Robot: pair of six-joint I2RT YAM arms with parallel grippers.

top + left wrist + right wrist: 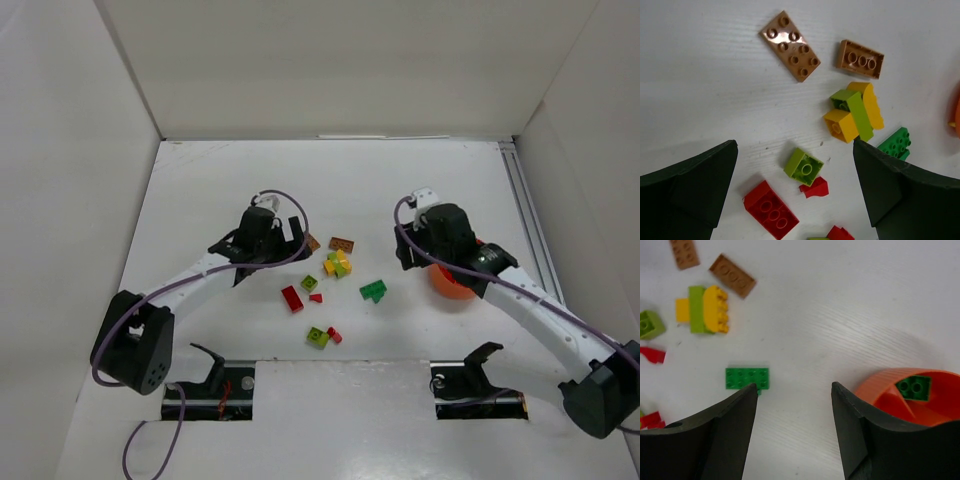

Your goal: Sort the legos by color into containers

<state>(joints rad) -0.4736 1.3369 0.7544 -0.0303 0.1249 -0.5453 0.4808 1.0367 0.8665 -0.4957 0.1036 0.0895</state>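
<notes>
Several small studded legos (335,265) lie scattered on the white table (200,180) between the arms: a brown plate (790,46), a brown brick (860,59), a yellow-and-lime cluster (855,112), a lime brick (803,164), a red brick (771,210) and a green plate (747,378). One dark green brick (914,388) sits in a compartment of the divided orange bowl (880,382). Right gripper (794,385): jaws apart, empty, just beside the bowl. Left gripper (795,144): spread wide, empty, over the loose bricks.

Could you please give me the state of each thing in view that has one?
Left end effector: open, empty.
Right end effector: open, empty.
Orange bowl: upright, one dark green brick inside.
Green plate: on the table, studs up.
Yellow and lime bricks: touching, on the table.
</notes>
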